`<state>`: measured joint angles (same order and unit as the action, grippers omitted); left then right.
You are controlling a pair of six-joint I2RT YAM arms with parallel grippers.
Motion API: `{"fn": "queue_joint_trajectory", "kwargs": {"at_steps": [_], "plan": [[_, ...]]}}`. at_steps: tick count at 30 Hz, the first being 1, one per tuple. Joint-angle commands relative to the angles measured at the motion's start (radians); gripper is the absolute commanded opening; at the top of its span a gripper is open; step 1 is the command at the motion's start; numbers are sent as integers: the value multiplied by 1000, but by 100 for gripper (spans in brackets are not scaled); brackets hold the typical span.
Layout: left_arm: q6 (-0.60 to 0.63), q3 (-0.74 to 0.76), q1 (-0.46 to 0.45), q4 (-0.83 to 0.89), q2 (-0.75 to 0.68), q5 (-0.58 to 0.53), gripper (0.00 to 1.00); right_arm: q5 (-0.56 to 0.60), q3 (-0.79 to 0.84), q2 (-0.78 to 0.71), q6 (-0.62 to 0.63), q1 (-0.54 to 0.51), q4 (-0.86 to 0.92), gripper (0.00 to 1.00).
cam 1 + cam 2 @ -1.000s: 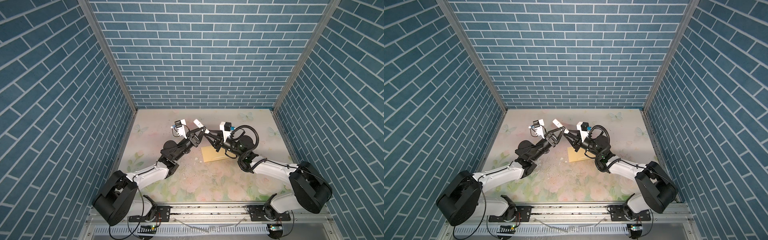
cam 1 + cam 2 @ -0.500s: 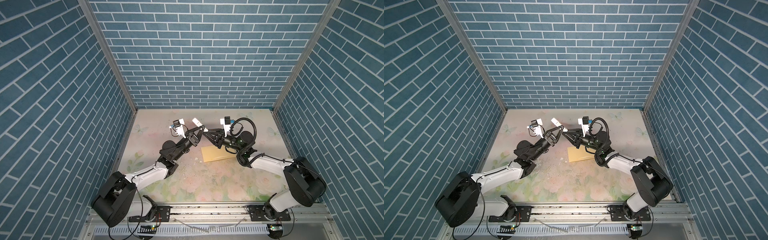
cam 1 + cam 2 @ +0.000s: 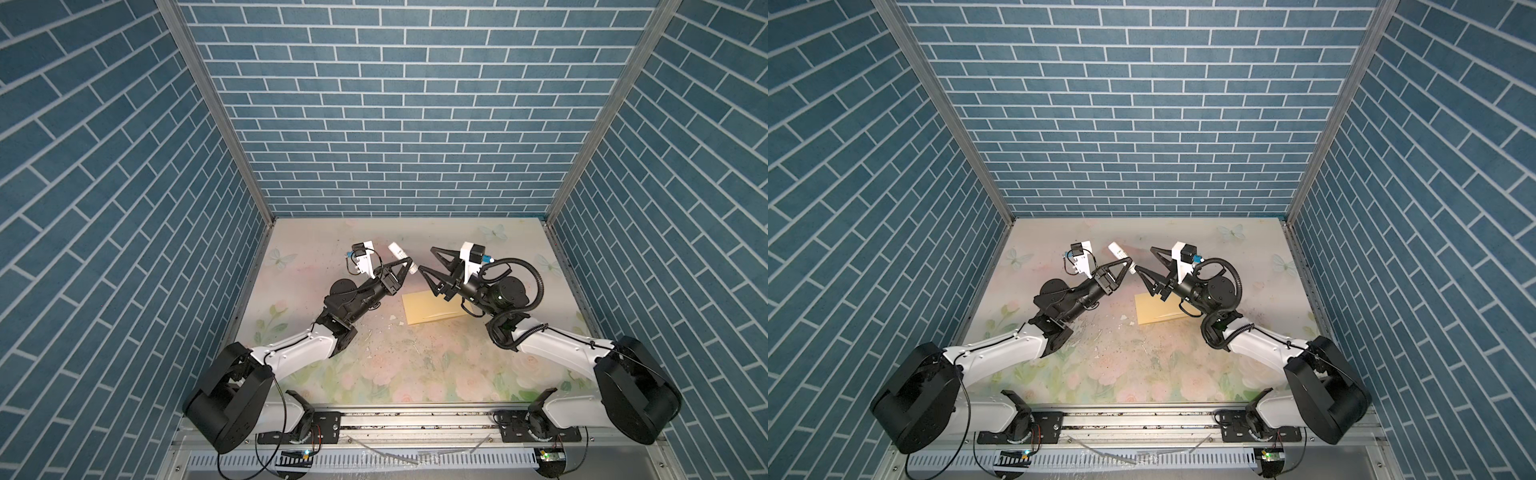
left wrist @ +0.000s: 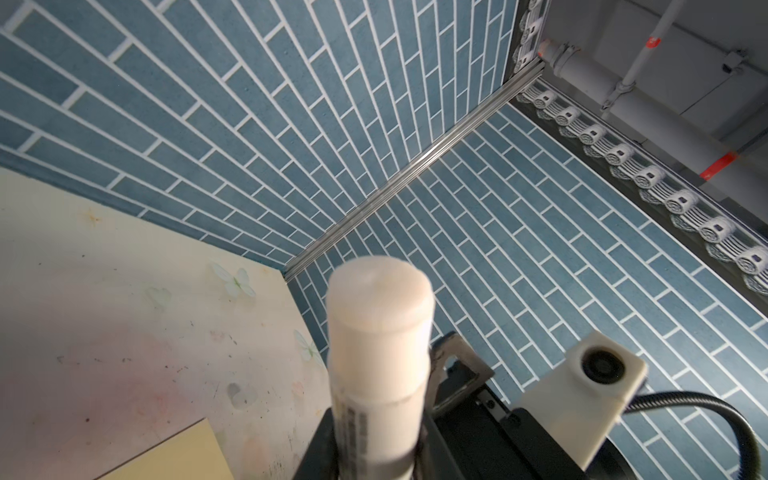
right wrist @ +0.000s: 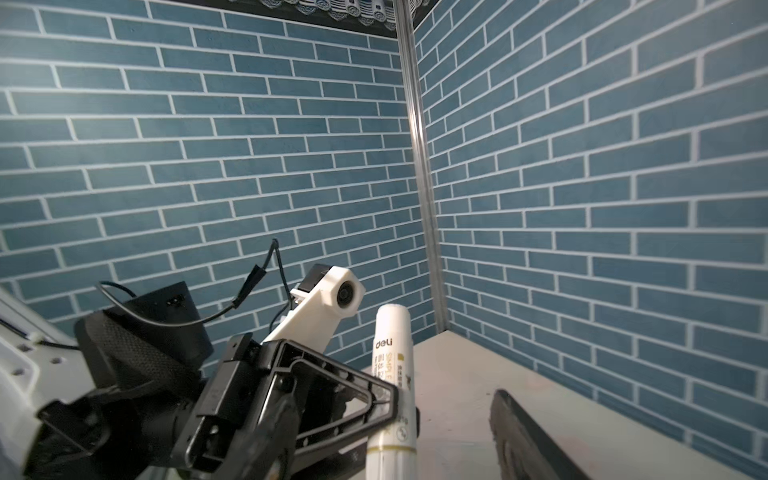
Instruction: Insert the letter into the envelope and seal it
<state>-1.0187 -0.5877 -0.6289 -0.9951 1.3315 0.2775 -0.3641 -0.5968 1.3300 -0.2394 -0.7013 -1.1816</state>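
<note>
White glue stick [image 5: 393, 374], "deli" logo [image 5: 384, 344] (grey), in left end effector [image 3: 408, 262]

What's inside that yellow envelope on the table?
Nothing inside shows. The envelope lies flat on the table, and only its plain yellow outside is visible. The right arm covers one corner. Whether paper is inside cannot be told.

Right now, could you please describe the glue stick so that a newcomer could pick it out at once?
Look at the floral table between the blue brick walls, then at the left gripper raised over its middle. The glue stick is clamped in its jaws: a white tube with a printed label, the only white cylinder there, unlike the flat yellow envelope lying nearby.
</note>
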Motion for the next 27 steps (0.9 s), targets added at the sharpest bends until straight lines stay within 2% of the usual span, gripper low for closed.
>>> {"fn": "queue_joint_trajectory", "kwargs": {"at_steps": [1,4,8,17,27], "plan": [[-29,-49,0,89,-7,25,0,158,55,-15,314,-41,-63,73],[-30,-68,0,149,-11,36,0,218,76,3,434,-82,-89,73],[-32,-70,0,157,-10,40,0,254,77,41,501,-115,-116,73],[-52,-78,1,162,-2,48,0,295,101,63,523,-135,-154,73],[-58,-84,1,167,4,52,0,332,111,18,511,-136,-74,76]]}}
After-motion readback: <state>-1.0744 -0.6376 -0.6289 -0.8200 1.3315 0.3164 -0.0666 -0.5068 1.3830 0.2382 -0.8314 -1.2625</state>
